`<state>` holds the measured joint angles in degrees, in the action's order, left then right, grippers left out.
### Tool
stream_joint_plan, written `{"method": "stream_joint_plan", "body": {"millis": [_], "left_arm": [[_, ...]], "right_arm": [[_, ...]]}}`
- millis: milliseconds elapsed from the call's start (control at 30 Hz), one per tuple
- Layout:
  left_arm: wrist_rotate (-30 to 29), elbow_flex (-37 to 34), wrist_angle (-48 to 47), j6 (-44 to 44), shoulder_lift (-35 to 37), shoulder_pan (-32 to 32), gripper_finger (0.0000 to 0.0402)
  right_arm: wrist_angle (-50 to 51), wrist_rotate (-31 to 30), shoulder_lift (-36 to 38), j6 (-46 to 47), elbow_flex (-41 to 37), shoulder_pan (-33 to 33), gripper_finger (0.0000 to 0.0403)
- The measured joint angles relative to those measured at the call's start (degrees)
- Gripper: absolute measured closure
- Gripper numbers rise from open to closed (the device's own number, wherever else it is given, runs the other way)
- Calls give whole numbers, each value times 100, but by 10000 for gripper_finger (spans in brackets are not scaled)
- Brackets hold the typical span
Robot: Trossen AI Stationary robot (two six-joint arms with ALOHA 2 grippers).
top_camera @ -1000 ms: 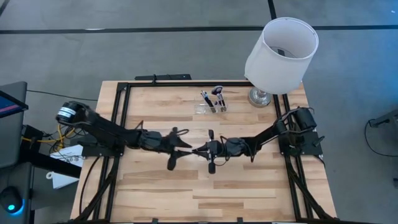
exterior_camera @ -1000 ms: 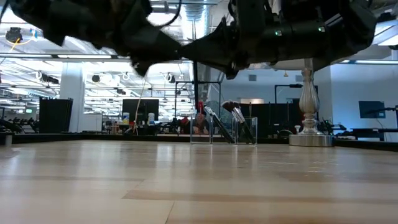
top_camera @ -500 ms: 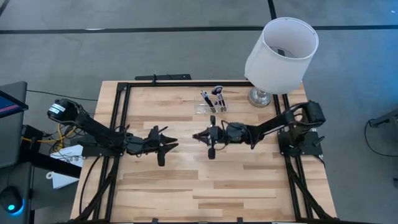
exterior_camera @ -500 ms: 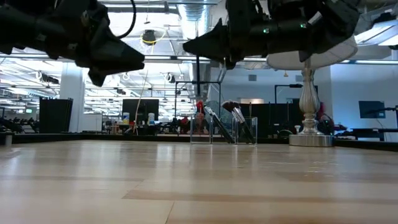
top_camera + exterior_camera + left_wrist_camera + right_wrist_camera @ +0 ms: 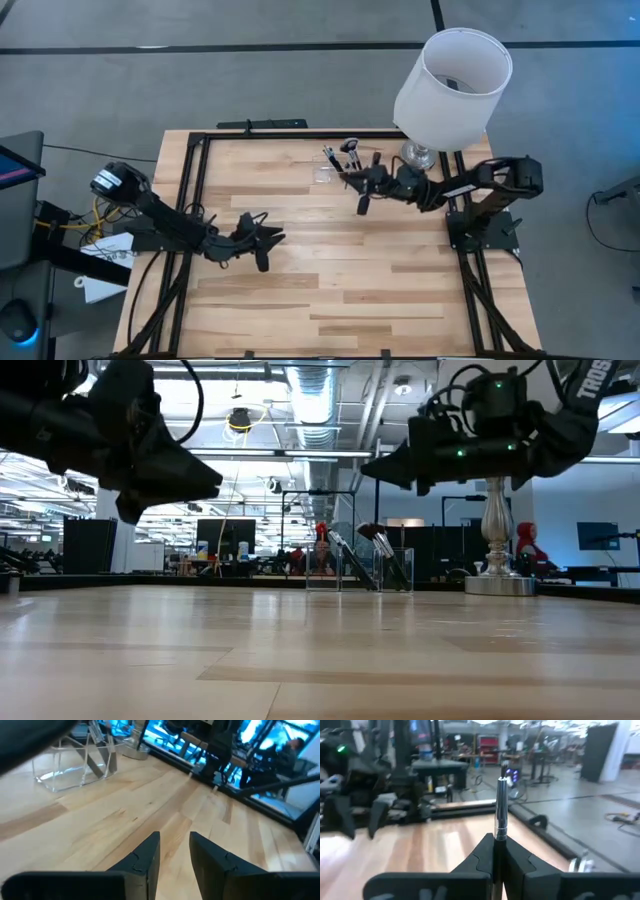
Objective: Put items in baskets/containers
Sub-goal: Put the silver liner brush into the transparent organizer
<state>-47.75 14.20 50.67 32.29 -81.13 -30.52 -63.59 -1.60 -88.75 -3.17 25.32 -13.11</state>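
Observation:
My right gripper (image 5: 346, 179) hangs above the table just short of the clear organizer (image 5: 335, 168), shut on a slim silver-shafted brush (image 5: 501, 805). The organizer stands near the table's far edge with several dark brushes (image 5: 348, 150) leaning in it, heads up (image 5: 372, 538). It also shows in the left wrist view (image 5: 75, 767). My left gripper (image 5: 277, 238) hovers over the left middle of the table. Its fingers (image 5: 145, 857) are apart with nothing between them. My right gripper pinches the brush between its two shut fingers (image 5: 480, 852). The silver shaft (image 5: 500, 834) sticks out past the fingertips. The fingers lie about level and come from the table's right side. The brush is lifted clear of the table.
A lamp with a big white shade (image 5: 455, 80) stands at the far right corner, its base (image 5: 497, 582) right beside the organizer. Black frame rails (image 5: 190, 180) run along the table's edges. Bare wood (image 5: 330, 290) lies across the middle and near side.
The grippers were tip to tip at the table's middle. My right gripper has since swung toward the far edge and right, up to the organizer, still shut. My left gripper has drawn back toward the table's left and has rolled and sunk a little.

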Motion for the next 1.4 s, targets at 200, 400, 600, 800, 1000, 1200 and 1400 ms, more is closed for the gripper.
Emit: {"method": "stream_joint_plan", "body": {"millis": [200,400,600,800,1000,1200,1400], "left_arm": [[-72,100,334,275,-533,4,300],[-71,472,380,265,-883,4,300],[-59,687,380,21,-1071,6,300],[-21,765,394,-192,-1101,9,300],[0,763,424,-316,-1090,6,300],[0,763,429,-400,-1088,45,300],[4,763,481,-546,-1086,117,300]], "right_arm": [[-161,116,-242,-283,213,-474,397],[-205,704,-692,-183,596,-844,391],[192,1054,-1050,-92,1302,-1038,391],[1232,1020,-1067,-163,1751,-1148,395],[1705,828,-1067,-180,1753,-1215,386],[2044,747,-1067,-182,1753,-1217,395],[2295,751,-1067,-183,1753,-1248,377]]}}
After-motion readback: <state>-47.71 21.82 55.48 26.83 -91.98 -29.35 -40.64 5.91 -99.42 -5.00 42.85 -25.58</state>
